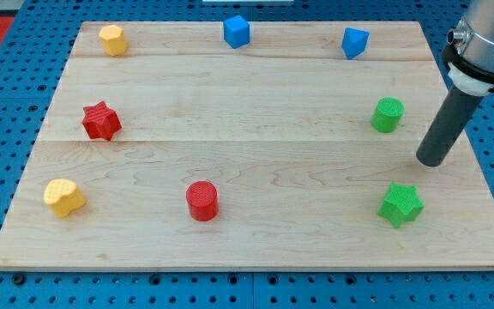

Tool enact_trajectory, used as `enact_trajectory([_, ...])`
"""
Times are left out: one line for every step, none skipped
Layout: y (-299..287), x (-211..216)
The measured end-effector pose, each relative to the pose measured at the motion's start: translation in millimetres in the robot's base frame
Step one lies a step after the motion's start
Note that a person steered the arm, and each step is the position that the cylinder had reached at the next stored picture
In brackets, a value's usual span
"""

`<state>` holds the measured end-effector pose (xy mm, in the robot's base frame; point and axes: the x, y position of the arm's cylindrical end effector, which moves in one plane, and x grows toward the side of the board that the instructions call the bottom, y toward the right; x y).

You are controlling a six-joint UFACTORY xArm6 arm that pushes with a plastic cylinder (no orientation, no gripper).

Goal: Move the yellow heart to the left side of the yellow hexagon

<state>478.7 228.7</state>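
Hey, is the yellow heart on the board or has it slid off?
On the board: the yellow heart sits wholly inside the wooden board's bottom-left corner.

A robotics lab bench: a pale wooden board (256,249) lies on a blue perforated metal table (24,77) studded with bolt holes.

You're looking at the yellow heart (63,197) lying flat near the board's bottom-left corner in the view. The yellow hexagon (113,39) is sitting well apart from it, near the top-left corner, close to the top edge.
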Motion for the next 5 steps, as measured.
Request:
enact_trajectory([0.0,0.0])
enact_trajectory([-3.0,0.0])
enact_trajectory([-3.4,0.0])
enact_trajectory([-4.9,0.0])
enact_trajectory([-10.5,0.0])
